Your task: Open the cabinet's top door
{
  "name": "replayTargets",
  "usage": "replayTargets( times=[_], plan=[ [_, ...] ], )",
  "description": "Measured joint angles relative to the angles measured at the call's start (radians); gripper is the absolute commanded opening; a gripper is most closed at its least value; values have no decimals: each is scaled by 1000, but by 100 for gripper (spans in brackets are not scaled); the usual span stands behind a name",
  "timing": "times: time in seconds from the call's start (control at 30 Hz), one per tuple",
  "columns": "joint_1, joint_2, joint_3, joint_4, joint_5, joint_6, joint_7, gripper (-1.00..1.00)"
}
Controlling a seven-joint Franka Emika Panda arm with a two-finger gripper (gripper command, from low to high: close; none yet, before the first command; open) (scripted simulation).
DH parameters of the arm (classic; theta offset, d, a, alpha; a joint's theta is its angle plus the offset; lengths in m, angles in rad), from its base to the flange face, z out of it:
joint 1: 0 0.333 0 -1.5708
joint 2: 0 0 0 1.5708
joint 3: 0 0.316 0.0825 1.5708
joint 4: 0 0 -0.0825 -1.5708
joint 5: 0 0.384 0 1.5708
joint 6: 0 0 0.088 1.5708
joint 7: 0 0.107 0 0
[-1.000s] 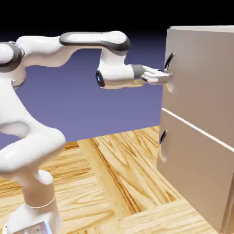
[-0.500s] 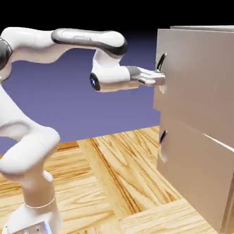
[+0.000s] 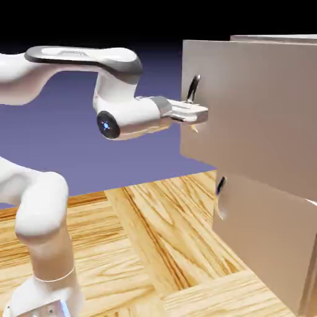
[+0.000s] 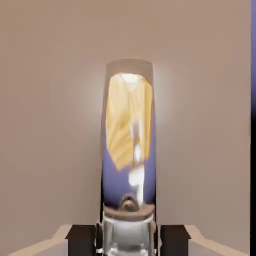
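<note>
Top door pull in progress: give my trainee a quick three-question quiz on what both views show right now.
1. True or false: the top door stands out in front of the lower panel.
2. What is the tool shut on? A) the lower panel's handle B) the top door's handle C) nothing
3. In the hand view, what shows on either side of the handle's base at the bottom edge?

Key
1. True: its front face sits well forward of the lower panel, which is flush with the cabinet.
2. B.
3. The two dark fingertips, close against the handle.
</note>
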Motion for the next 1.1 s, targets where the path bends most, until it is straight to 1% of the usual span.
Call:
replayTargets(
  times=[0.27,0.57,0.83,1.1],
  plan=[
    [25,-147,-213,-104,-347,-162,162,-100],
    [-38,-222,-504,-121,-732,-456,273,-100],
    [-35,-150,-794,-1,-1022,-761,288,-100],
    [119,-17,-1084,237,-1234,-1063,271,-100]
  ],
)
